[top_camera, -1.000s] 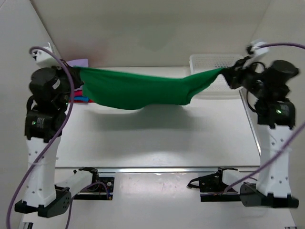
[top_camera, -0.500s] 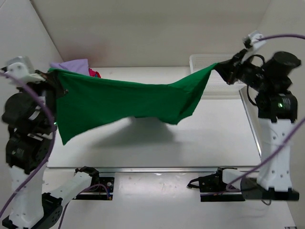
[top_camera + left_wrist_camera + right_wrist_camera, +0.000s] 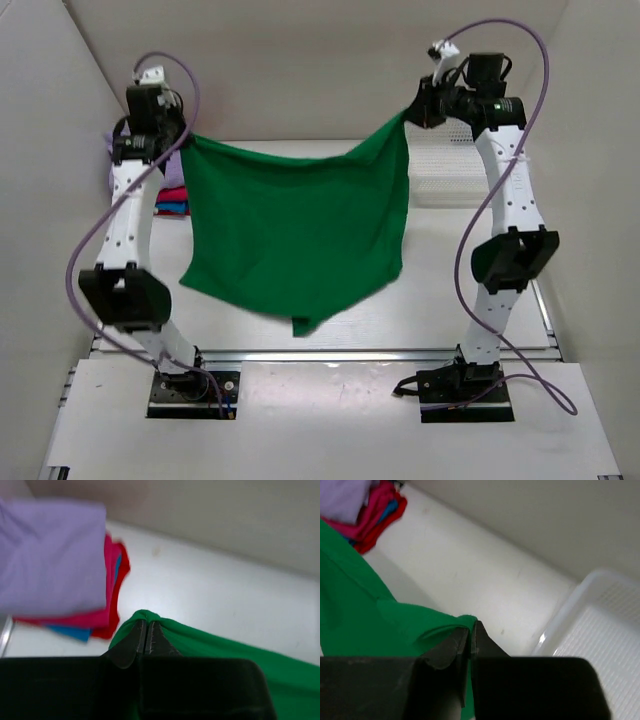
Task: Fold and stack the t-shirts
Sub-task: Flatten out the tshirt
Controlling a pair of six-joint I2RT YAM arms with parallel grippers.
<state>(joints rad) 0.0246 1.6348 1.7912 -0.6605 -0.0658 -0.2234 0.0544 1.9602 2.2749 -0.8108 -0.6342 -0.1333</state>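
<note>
One bright green cloth t-shirt, hanging spread out; left gripper and right gripper each clenched on an upper corner. Lower hem possibly touching white table. Stack of folded lavender, pink-red and blue shirts at far left.

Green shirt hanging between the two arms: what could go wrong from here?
Each corner of the green shirt is pinched only by a small fold in the left fingers and right fingers; either could slip out. Lowered carelessly, its left edge might disturb the folded stack beside it.
</note>
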